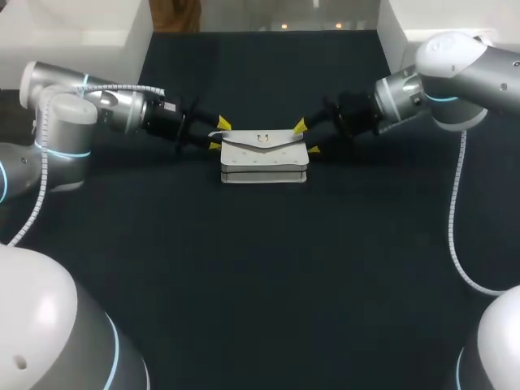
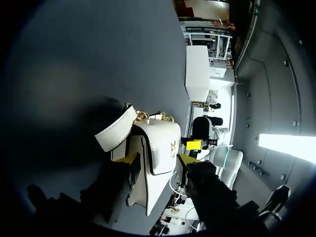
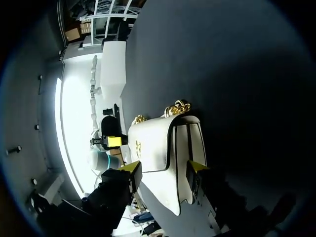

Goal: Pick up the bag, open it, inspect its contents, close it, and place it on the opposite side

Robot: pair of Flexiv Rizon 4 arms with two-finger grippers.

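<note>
A small white bag (image 1: 264, 154) with a front flap and a gold clasp stands on the dark table (image 1: 260, 276), a little behind its middle. My left gripper (image 1: 218, 135) is at the bag's left end, one yellow tip against its front and one against its back. At the right end, my right gripper (image 1: 307, 137) holds the bag the same way. In the left wrist view the bag (image 2: 153, 143) fills the gap between the fingers of the gripper (image 2: 157, 163), and its white strap (image 2: 114, 132) sticks out beside it. In the right wrist view the bag (image 3: 153, 143) sits between the fingers of the gripper (image 3: 163, 169), with a gold chain (image 3: 177, 107) at its far end.
The dark tabletop stretches bare in front of the bag and to both sides. My two arms come in low over the table from its left and right edges.
</note>
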